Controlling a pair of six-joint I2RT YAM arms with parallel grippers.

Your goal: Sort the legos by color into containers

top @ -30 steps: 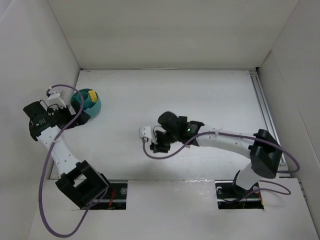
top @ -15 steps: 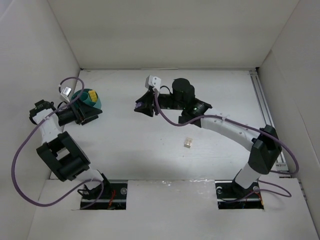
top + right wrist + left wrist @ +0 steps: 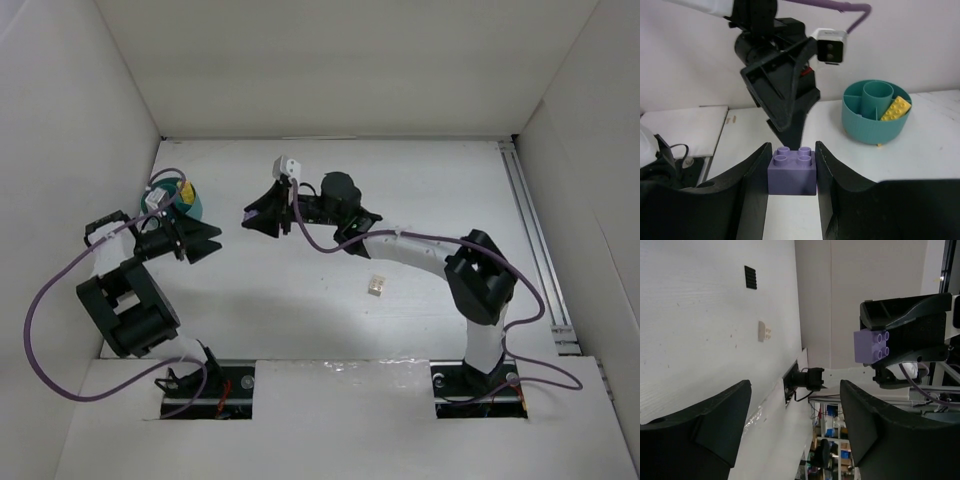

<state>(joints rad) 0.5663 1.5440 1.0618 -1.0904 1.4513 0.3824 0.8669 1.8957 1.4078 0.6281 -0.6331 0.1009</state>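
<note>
The right end effector (image 3: 252, 214) is clamped on a lilac purple plastic brick (image 3: 792, 174), studs up, held above the white surface (image 3: 450, 190) near its middle. Straight ahead of that brick, at 12 o'clock in the right wrist view, the left end effector (image 3: 207, 243) faces it with its jaws apart and nothing between them. The round teal plastic bowl (image 3: 875, 117) with inner partitions stands at 2 o'clock from the brick, and a yellow studded plate (image 3: 896, 108) leans in one compartment. From above, the bowl sits at 10 o'clock on the surface, partly covered by the left arm's white wrist camera (image 3: 153, 199). A small cream brick (image 3: 376, 286) lies alone towards 5 o'clock from the middle. A flat black square (image 3: 750, 277) lies on the surface beyond it.
</note>
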